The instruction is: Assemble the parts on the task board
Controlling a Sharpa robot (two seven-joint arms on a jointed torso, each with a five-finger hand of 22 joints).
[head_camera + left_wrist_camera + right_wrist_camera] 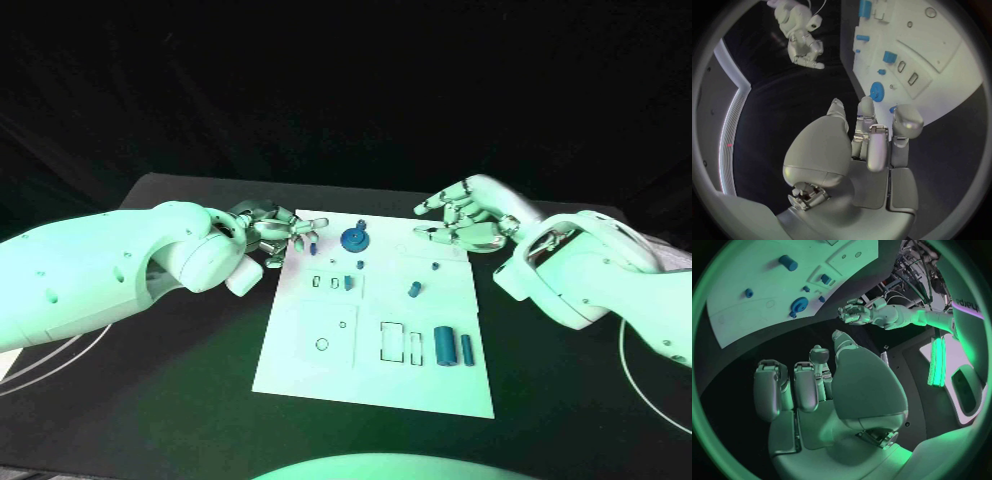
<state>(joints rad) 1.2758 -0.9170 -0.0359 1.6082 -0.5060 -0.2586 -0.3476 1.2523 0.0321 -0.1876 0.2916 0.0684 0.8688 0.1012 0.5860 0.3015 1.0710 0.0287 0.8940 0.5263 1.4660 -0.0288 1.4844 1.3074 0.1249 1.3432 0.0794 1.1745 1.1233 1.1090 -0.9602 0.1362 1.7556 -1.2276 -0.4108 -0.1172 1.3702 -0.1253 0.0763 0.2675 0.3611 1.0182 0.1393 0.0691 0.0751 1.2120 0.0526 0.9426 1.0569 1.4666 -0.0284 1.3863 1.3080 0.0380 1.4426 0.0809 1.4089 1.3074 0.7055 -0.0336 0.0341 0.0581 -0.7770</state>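
Note:
The white task board [375,375] lies in the middle of the black table. A round blue disc with a knob [355,237] stands near its far edge, and two blue cylinders [444,346] lie near the front right. My left hand [274,232] hovers at the board's far left corner with fingers loosely bent and apart, its tips beside a small blue part [313,244]. I cannot tell whether they touch it. In the left wrist view that part [893,109] peeks out by the outer finger. My right hand [464,215] hangs at the far right corner, fingers half curled, holding nothing.
Four more small blue parts [414,289] lie mid-board. Rectangular slots [392,342] and a round hole [322,344] are cut in the board's near half. Thin white cables curve over the table at the left [58,365] and at the right [635,385].

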